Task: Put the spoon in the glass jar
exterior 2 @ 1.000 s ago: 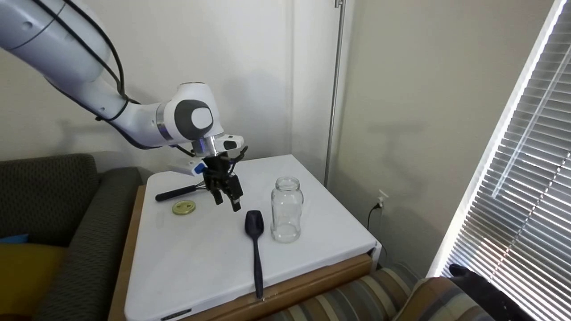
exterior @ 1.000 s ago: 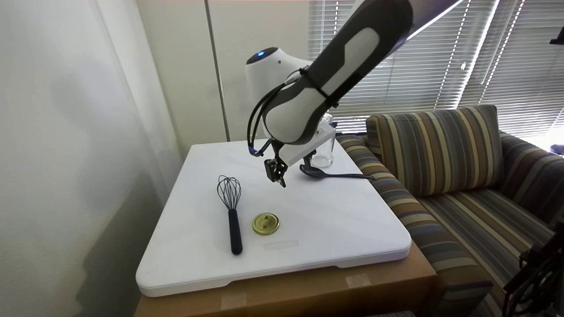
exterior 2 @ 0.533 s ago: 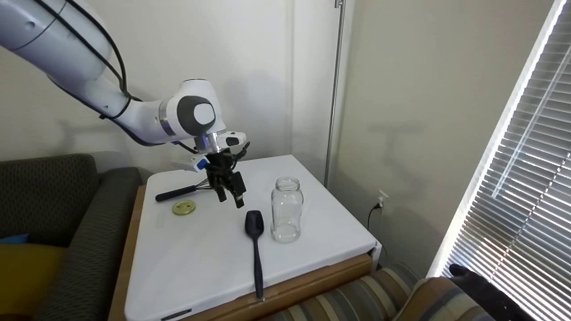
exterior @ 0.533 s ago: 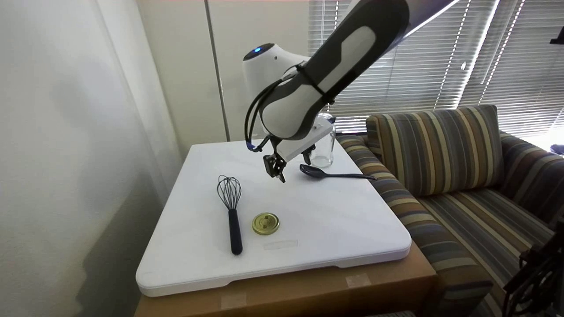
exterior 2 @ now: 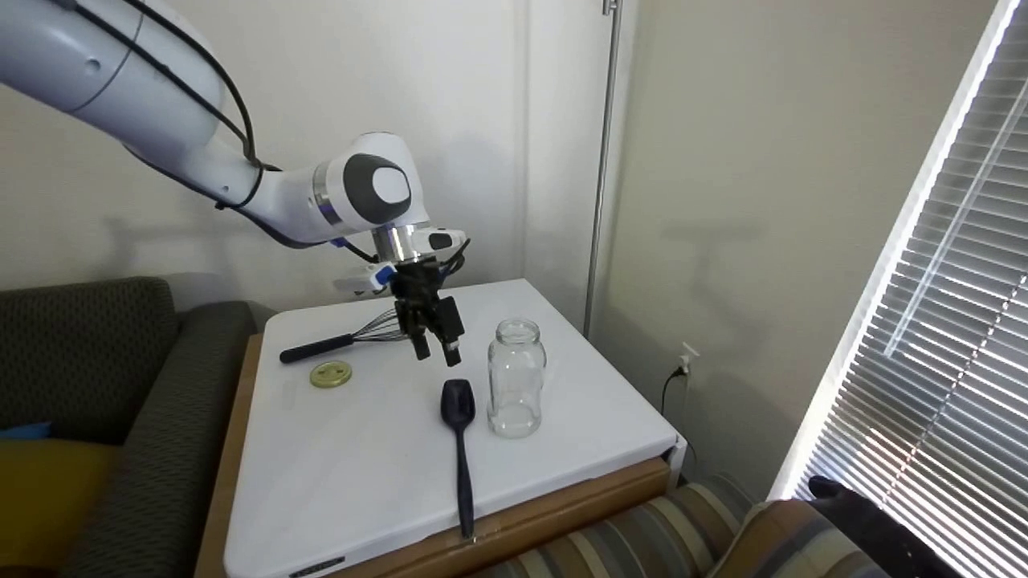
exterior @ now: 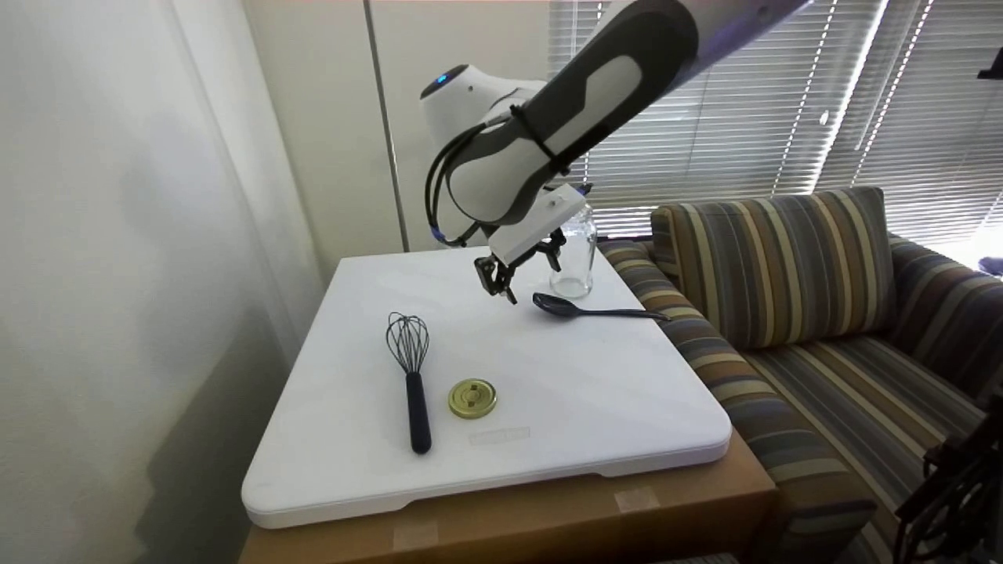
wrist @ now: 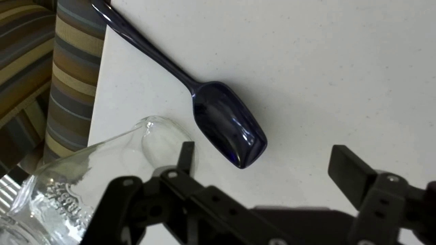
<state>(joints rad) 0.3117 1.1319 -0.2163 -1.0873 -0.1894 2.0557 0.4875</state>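
The dark spoon (exterior: 558, 306) lies flat on the white tabletop (exterior: 595, 392), its handle end reaching the table edge; it also shows in an exterior view (exterior 2: 458, 404) and the wrist view (wrist: 226, 119). The clear glass jar (exterior 2: 516, 377) stands upright and open beside the spoon's bowl; it also shows in an exterior view (exterior: 576, 266) and the wrist view (wrist: 81, 183). My gripper (exterior 2: 438, 359) is open and empty above the table, just beyond the bowl's tip. In the wrist view the gripper (wrist: 267, 153) has its left finger overlapping the jar's base; contact cannot be told.
A black-handled whisk (exterior: 418, 407) and a round gold lid (exterior: 472, 398) lie on the tabletop, away from the spoon. A striped sofa (exterior: 772, 270) borders one table side. A wall (exterior 2: 450, 160) stands behind the table.
My gripper has moved toward the spoon and jar and risen slightly, staying open. The spoon, jar, whisk and lid have not moved.
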